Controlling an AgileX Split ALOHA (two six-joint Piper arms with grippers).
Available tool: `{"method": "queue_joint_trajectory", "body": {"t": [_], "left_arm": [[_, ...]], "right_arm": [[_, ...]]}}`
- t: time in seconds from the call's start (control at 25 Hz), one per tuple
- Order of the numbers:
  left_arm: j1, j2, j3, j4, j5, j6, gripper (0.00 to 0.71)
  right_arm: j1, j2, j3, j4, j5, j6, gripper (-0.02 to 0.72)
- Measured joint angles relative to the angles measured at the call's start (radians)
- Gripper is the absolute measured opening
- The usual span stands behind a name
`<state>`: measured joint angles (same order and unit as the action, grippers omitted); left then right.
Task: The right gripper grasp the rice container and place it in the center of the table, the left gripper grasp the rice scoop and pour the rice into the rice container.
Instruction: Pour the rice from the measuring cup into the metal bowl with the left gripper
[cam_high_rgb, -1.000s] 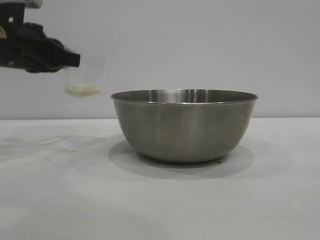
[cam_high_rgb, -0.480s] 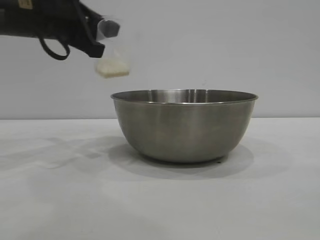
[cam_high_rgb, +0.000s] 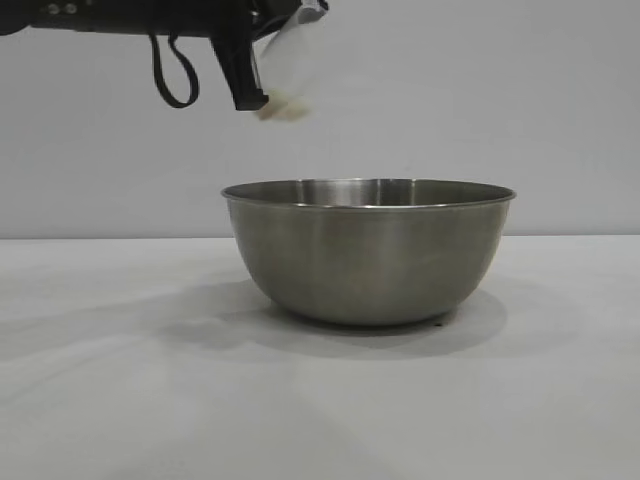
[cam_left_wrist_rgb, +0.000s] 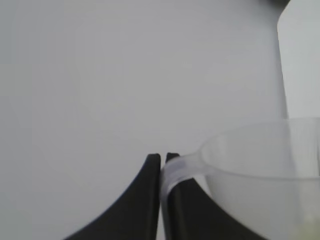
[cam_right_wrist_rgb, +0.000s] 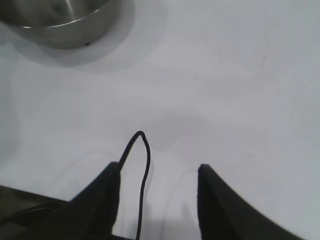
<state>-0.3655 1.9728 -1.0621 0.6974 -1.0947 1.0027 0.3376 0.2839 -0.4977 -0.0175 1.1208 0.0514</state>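
The table (cam_high_rgb: 120, 400) is a plain white surface that fills the lower half of the exterior view, and no brand, label or writing can be read on it or on anything else in view. On it, a little right of the middle, stands the rice container (cam_high_rgb: 368, 250), a large brushed steel bowl sitting upright with its thin rolled rim level; its bottom inside cannot be seen from the exterior view. The left gripper (cam_high_rgb: 262, 52) reaches in from the upper left and hangs in the air above the bowl's left edge, well clear of the rim, with a black cable loop dangling under the arm. Its jaws are pressed together on the side handle of the rice scoop (cam_high_rgb: 290, 65), a small translucent cup that sits tilted at the gripper's tip. The rice (cam_high_rgb: 282, 110) shows as a pale patch at the scoop's lowest end. The right gripper (cam_right_wrist_rgb: 159, 195) hovers over bare table away from the bowl, its jaws spread and holding nothing.
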Motion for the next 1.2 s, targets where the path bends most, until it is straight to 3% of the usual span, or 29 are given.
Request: {"method": "queue_joint_trajectory", "body": {"t": [0.36,1.2], "left_arm": [[-0.026,0.000,-0.019,0.176,0.118,0.269,0.000],[-0.040,0.000,-0.099,0.478,0.312,0.447,0.000]], "right_arm": [[0.000,0.000,0.000,0.000,0.002,0.008,0.300],[0.000,0.000,0.000,-0.010,0.002,0.015,0.300]]}}
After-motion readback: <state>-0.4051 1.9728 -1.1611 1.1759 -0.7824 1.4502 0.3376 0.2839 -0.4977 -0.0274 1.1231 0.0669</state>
